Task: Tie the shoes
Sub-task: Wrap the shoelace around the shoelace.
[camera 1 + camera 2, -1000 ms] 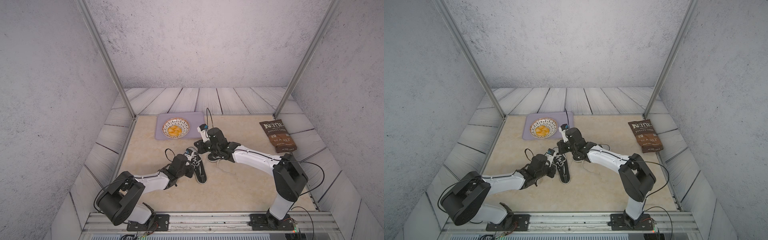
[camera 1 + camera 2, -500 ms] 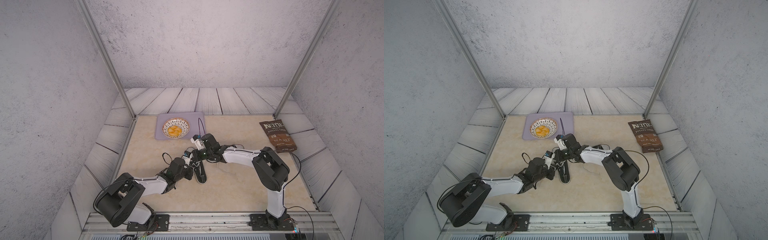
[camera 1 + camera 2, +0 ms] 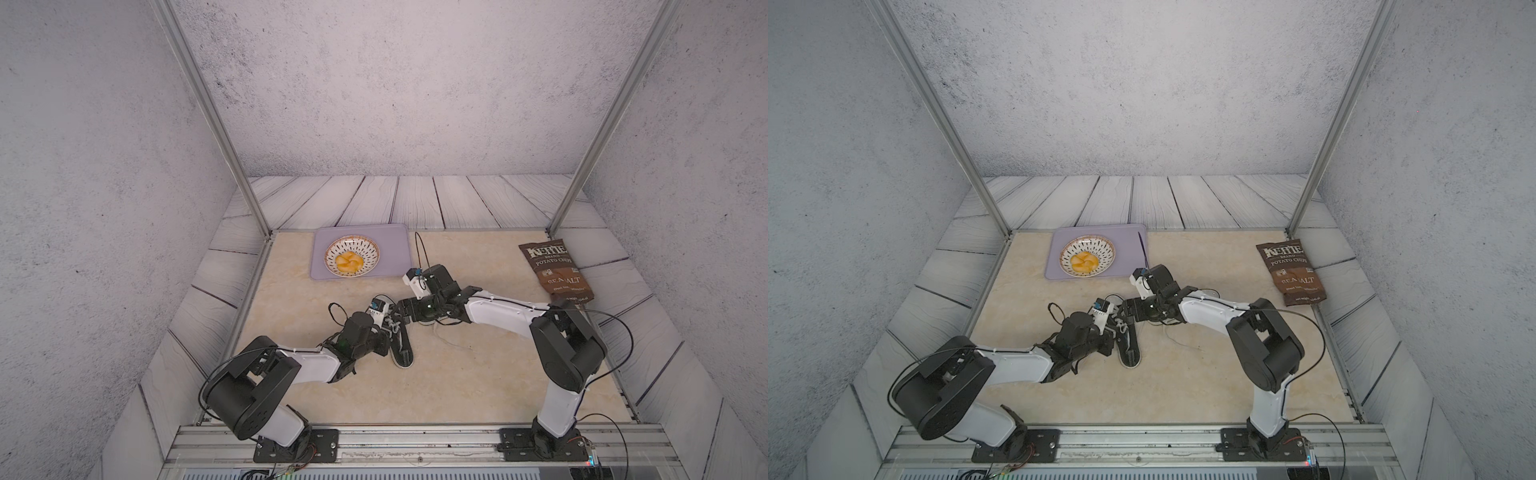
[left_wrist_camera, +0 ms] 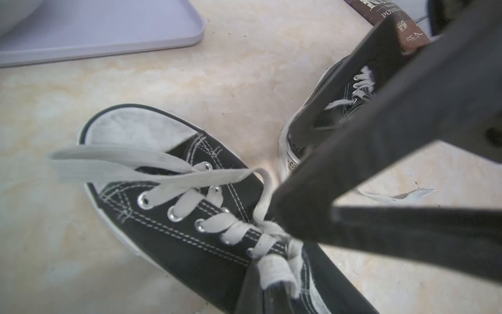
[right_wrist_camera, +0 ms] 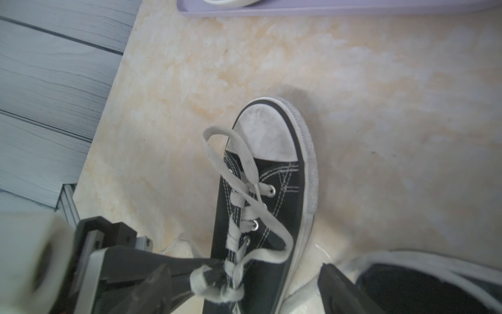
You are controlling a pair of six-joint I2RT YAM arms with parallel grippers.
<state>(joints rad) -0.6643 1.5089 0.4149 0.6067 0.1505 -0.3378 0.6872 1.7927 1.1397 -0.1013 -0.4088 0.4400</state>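
Two small black shoes with white toe caps lie mid-table. The left shoe (image 3: 402, 353) (image 4: 190, 239) (image 5: 258, 217) points away from me, and its white lace (image 4: 108, 157) loops out over the toe. My left gripper (image 3: 390, 329) (image 4: 274, 282) is shut on a fold of that lace at the top eyelets. My right gripper (image 3: 402, 312) (image 5: 244, 293) stands open straddling the same knot area, with nothing gripped between its fingers (image 5: 339, 288). The other shoe (image 3: 427, 321) (image 4: 347, 98) lies largely hidden under the right wrist.
A lavender tray (image 3: 395, 266) holding a patterned bowl (image 3: 351, 259) of orange pieces sits at the back. A brown chips bag (image 3: 555, 270) lies at the back right. A loose lace (image 3: 449, 338) trails on the table to the right of the shoes.
My right gripper swung down to the left shoe's laces, then opened and let go. The left gripper has stayed shut on the lace, almost still.
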